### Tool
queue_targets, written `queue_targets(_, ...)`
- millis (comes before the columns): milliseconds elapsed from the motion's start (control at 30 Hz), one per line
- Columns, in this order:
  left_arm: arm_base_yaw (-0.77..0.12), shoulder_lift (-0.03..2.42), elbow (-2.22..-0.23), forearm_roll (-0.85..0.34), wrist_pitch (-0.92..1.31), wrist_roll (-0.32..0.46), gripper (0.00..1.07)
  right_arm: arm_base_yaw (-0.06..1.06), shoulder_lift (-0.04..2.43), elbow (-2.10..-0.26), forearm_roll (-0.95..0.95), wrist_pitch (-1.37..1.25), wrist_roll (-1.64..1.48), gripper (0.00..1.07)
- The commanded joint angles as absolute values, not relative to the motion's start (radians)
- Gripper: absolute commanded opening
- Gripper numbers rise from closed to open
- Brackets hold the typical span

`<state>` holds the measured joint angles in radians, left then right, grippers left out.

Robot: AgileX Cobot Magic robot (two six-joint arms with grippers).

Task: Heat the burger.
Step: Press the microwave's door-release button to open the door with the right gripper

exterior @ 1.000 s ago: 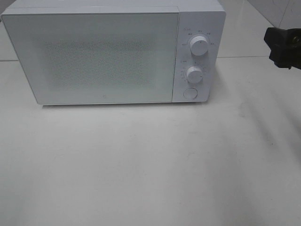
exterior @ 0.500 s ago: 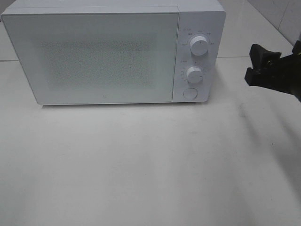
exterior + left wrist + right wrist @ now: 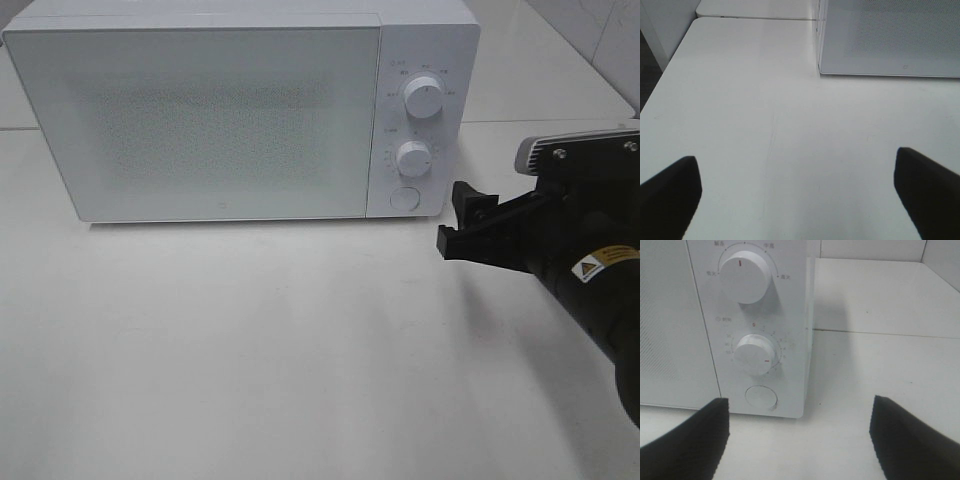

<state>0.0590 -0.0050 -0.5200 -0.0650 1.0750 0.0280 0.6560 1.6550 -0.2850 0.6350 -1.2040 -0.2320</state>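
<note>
The burger is out of view. The white microwave (image 3: 200, 120) stands at the back of the table with its door shut. Its control panel has an upper knob (image 3: 424, 97), a lower knob (image 3: 413, 157) and a round button (image 3: 404, 198). My right gripper (image 3: 455, 215) is open and empty, just right of the panel's lower corner, not touching it. The right wrist view shows the gripper (image 3: 800, 440) facing the lower knob (image 3: 755, 355) and the button (image 3: 761, 398). My left gripper (image 3: 797, 195) is open and empty over bare table, with the microwave's corner (image 3: 890, 40) ahead of it.
The white table (image 3: 300, 350) stretches in front of the microwave. A seam between table tops (image 3: 540, 121) runs behind the right arm. The table's left edge (image 3: 660, 90) shows in the left wrist view.
My right gripper has come in from the far right edge, moving left and lower toward the microwave's control panel. The microwave has not changed.
</note>
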Motion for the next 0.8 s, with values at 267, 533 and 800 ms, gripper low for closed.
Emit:
queue_targets(267, 0.060, -0.024, -0.516, -0.071, 1.069, 0.024, 0.98, 0.791, 1.778, -0.384, 0.762, -1.398, -0.240, 0.75)
queue_targets(533, 0.060, -0.024, -0.516, -0.071, 1.069, 0.024, 0.98, 0.830, 1.830, -0.413, 0.793, -1.393, -0.239, 0.75)
queue_targets(800, 0.060, -0.024, -0.516, -0.071, 1.069, 0.024, 0.98, 0.830, 1.830, -0.413, 0.802, -1.385, -0.185, 0.74)
